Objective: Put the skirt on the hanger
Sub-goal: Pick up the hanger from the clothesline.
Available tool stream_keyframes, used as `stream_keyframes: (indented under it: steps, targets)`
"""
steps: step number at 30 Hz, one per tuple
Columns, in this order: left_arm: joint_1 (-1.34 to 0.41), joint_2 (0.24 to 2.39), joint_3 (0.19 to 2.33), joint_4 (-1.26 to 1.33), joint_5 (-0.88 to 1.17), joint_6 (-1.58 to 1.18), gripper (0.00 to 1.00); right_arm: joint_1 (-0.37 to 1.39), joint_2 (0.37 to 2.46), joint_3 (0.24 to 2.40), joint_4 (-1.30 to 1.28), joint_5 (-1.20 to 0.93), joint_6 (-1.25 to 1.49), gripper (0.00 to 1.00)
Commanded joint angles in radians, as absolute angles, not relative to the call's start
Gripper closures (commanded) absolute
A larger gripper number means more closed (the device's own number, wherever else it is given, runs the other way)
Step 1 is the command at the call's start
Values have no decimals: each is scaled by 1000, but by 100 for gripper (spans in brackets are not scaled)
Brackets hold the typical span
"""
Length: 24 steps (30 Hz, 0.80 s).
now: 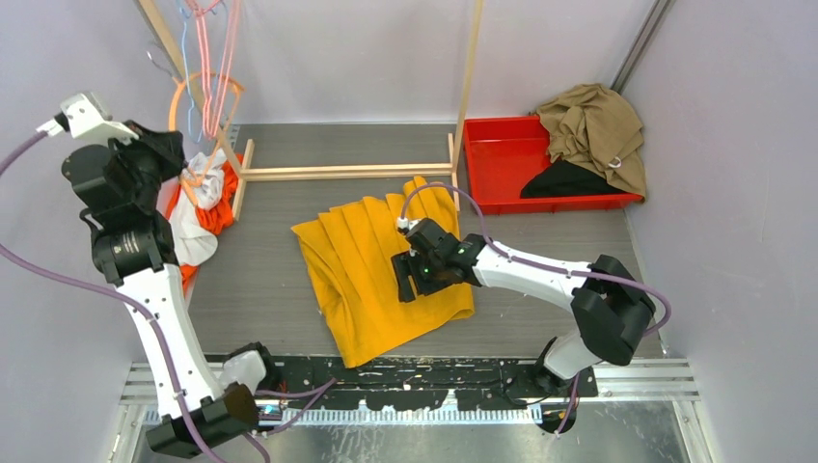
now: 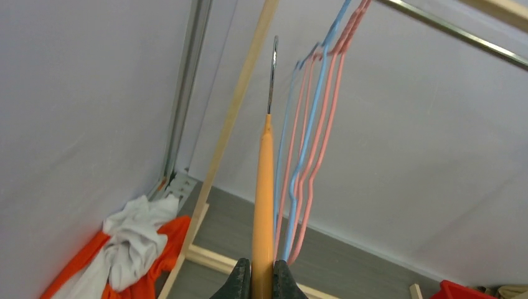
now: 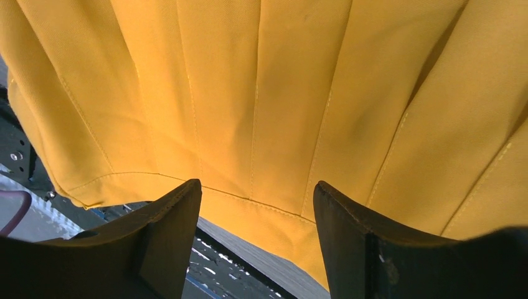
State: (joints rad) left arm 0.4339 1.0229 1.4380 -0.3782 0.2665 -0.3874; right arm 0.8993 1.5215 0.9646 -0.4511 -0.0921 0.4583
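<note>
Overhead, a grey-planked desk (image 1: 280, 289) sits boxed in by pale walls, with a bare wooden rack (image 1: 338, 172) standing along its far edge. A red tray (image 1: 492, 164) at the far right corner holds a tan garment (image 1: 593, 125) lying over something black (image 1: 569, 181), and a heap of white and orange clothes (image 1: 198, 217) lies against the left edge. The left pincer (image 2: 261, 269) is raised by the rack's left post and is clenched on the orange hanger (image 2: 263, 187). Its wrist camera sees the hanger edge-on and upright, with the metal hook pointing up. Blue and pink wire hangers (image 2: 314, 124) dangle just beside it. The right pincer (image 1: 410, 280) hangs low over the yellow pleated skirt (image 1: 357, 260) with its fingers (image 3: 168, 224) spread wide and nothing between them. In its wrist view they frame the skirt's stitched edge band, though whether the tips touch the cloth cannot be told. The skirt lies flat in the middle of the desk. Its long axis runs on a slant from the far side down towards the near edge, and the pleats follow that line.
</note>
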Motion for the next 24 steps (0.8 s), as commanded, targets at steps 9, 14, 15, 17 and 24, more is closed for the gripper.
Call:
stream_keyframes:
  steps: [9,14,15,17,24]
  targets:
    - [436,801,1301,-671,369,-451,100,901,1373,1028,-543,-113,424,28]
    - [428,715,1154,-718,474,-503,100,900,1379,1043,-584,-113,410,28]
    - [427,700,1124,-721,490,-510,100,900,1380,1041,-586,-116,408,28]
    - [426,660,1073,-733,530,-527,100,901,1386,1037,-593,-130,399,28]
    - [413,556,934,-720,641,-595,100,902,1390,1027,-633,-51,410,29]
